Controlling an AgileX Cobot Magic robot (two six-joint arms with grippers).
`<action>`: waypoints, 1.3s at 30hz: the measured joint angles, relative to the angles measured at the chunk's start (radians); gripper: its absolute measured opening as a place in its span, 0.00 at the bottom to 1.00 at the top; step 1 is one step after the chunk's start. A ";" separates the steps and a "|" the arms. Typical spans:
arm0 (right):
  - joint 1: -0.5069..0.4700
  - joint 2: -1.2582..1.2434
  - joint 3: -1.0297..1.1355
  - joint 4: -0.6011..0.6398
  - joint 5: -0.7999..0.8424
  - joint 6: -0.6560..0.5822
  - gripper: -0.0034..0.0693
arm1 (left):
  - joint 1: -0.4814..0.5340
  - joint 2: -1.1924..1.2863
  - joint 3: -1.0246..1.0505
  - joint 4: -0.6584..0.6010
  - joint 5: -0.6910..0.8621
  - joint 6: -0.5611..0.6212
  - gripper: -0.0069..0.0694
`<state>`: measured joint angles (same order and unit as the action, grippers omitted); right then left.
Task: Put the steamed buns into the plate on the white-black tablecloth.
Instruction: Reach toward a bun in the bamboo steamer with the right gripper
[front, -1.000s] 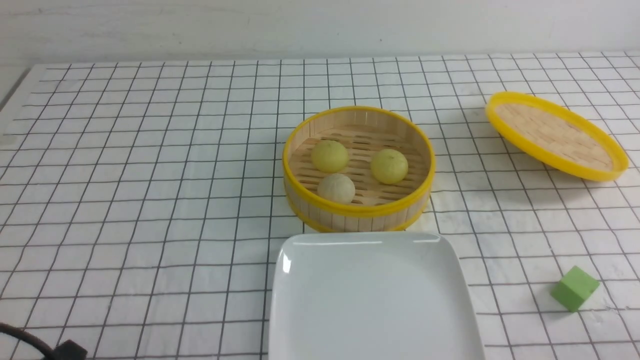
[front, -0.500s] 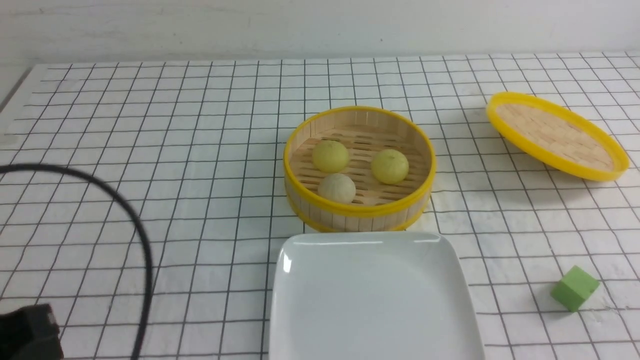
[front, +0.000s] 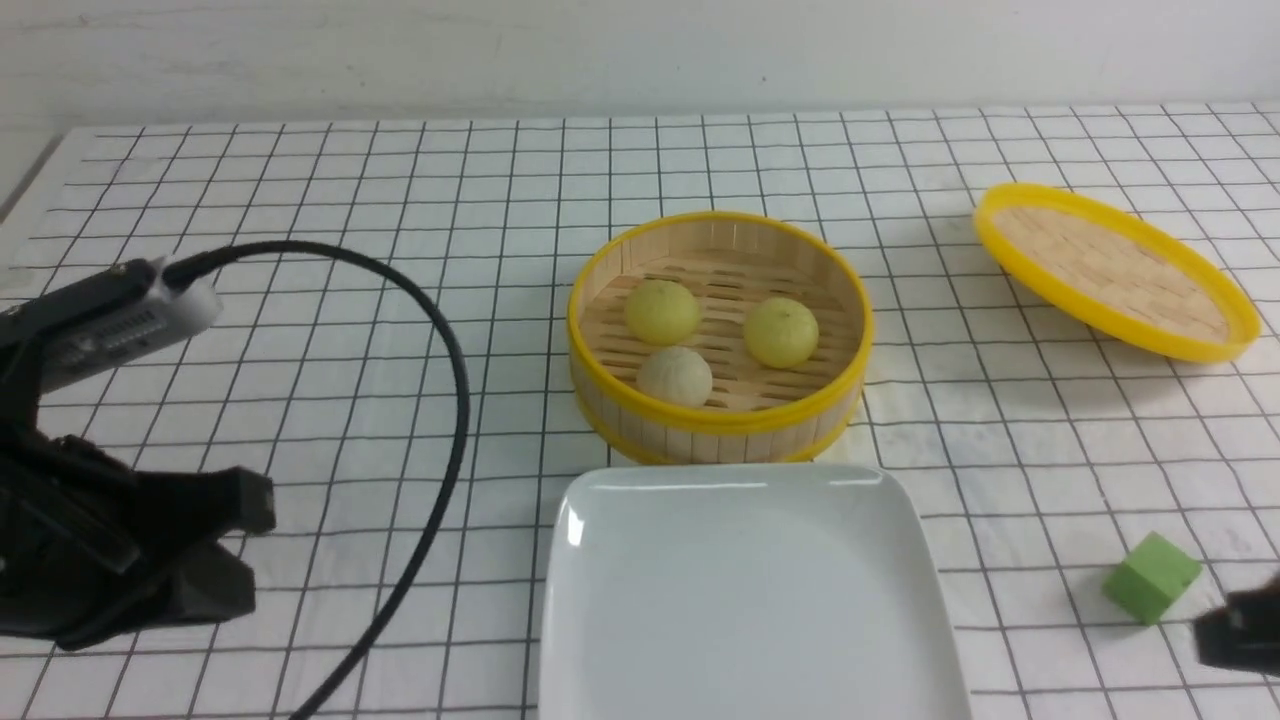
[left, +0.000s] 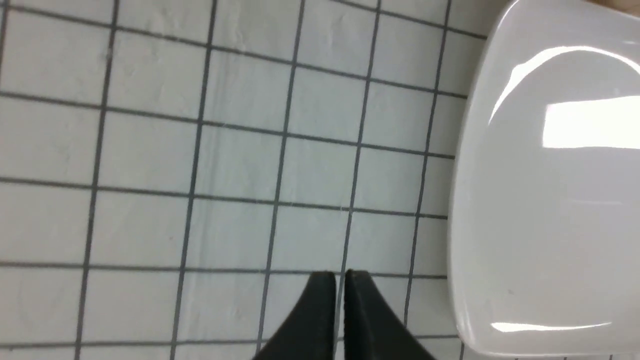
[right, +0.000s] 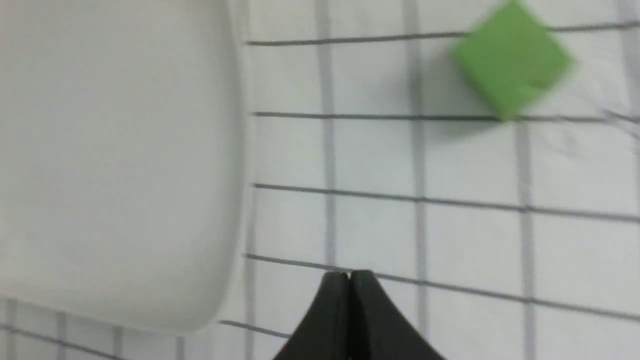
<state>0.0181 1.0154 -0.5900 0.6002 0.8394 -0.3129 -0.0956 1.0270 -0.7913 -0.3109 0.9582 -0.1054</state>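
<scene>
Three steamed buns lie in a round yellow-rimmed bamboo basket (front: 720, 420): two pale yellow ones (front: 661, 311) (front: 781, 332) and an off-white one (front: 675, 376). The white plate (front: 740, 600) sits bare just in front of the basket on the white-black tablecloth (front: 300, 200). My left gripper (left: 340, 275) hovers over the cloth beside the plate's (left: 550, 200) left edge, fingers almost together and holding nothing. My right gripper (right: 349, 274) is shut and empty over the cloth, near a green cube (right: 512, 60).
The green cube (front: 1150, 576) rests on the cloth right of the plate. The yellow-rimmed woven lid (front: 1110, 268) lies tilted at the far right. My left arm (front: 120, 540) and its black cable (front: 450, 400) fill the near left; the right arm's tip (front: 1240, 630) shows at the lower right edge.
The left arm has risen into the front view at the near left, its cable arching over the cloth. The right arm's tip has entered at the lower right. Buns, basket, plate unmoved.
</scene>
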 joint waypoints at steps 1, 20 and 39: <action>0.001 0.043 -0.017 0.078 0.005 -0.076 0.05 | 0.000 0.005 0.000 -0.015 -0.012 0.018 0.20; 0.361 0.823 -0.909 -0.358 -0.007 0.198 0.34 | 0.000 0.044 0.000 -0.048 -0.066 0.055 0.43; 0.368 1.029 -1.150 -0.412 -0.048 0.247 0.06 | 0.000 0.044 0.000 -0.048 -0.073 0.055 0.44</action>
<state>0.3857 2.0441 -1.7396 0.1878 0.7915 -0.0654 -0.0956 1.0706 -0.7913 -0.3585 0.8856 -0.0500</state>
